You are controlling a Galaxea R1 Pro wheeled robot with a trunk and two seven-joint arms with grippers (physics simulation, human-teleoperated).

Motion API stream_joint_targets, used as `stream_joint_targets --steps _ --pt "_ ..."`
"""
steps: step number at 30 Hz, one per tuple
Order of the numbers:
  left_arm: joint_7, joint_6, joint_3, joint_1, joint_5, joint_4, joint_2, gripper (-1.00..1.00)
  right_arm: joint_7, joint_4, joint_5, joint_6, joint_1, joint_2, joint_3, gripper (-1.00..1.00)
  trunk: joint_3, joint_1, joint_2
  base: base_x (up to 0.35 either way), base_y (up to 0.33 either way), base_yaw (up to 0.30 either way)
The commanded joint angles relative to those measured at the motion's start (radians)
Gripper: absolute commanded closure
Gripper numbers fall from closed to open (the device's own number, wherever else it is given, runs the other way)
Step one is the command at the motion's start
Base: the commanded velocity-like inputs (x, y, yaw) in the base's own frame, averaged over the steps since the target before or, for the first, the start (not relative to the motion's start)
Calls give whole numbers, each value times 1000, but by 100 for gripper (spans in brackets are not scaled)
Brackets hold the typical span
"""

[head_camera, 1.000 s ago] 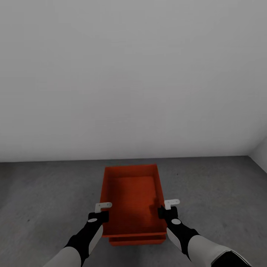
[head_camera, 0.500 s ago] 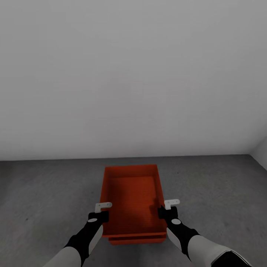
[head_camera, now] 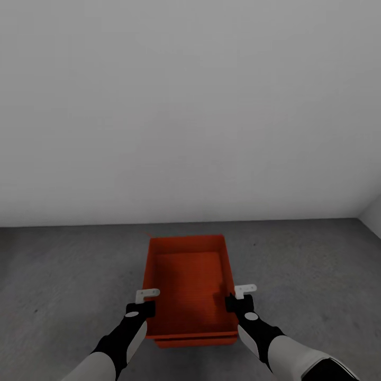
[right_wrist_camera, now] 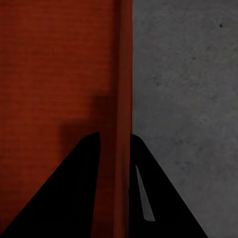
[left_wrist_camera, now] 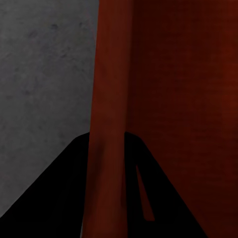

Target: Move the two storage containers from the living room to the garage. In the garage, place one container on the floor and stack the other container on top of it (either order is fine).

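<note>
An orange-red storage container (head_camera: 188, 275) hangs level between my two arms over the dark grey floor (head_camera: 69, 275) of the garage. Under it, a thin strip of the second container (head_camera: 196, 342) shows at its near edge, almost fully covered. My left gripper (head_camera: 149, 307) is shut on the held bin's left wall and my right gripper (head_camera: 230, 302) is shut on its right wall. In the left wrist view the thin wall (left_wrist_camera: 106, 99) runs between the black fingers (left_wrist_camera: 59, 188). The right wrist view likewise has the wall (right_wrist_camera: 122, 74) pinched between the fingers (right_wrist_camera: 158, 188).
A plain white wall (head_camera: 190, 106) stands just beyond the containers. A second white wall (head_camera: 373, 214) meets it at the far right corner. Bare grey floor stretches to both sides of the bins.
The strip of the lower container showing under the held one has shrunk a little. The floor line has risen slightly in the picture. Both grippers keep their hold.
</note>
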Motion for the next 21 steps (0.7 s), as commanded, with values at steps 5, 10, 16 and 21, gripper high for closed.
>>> stream_joint_targets --steps 5,10,16,21 --pt "65 -13 21 -1 -14 -5 13 100 1 -1 -43 1 -1 0 -43 100 -16 19 -36 0 0 0" --pt "65 -13 21 0 -14 -5 14 100 0 -1 -43 1 -1 0 -43 100 -16 19 -36 0 0 0" --pt "65 -13 21 0 -14 -5 14 100 0 -1 -43 1 -1 0 -43 100 -16 19 -36 0 0 0" --pt "65 -13 21 0 -14 -6 14 100 0 -1 -43 1 -1 0 -43 100 -16 19 -36 0 0 0"
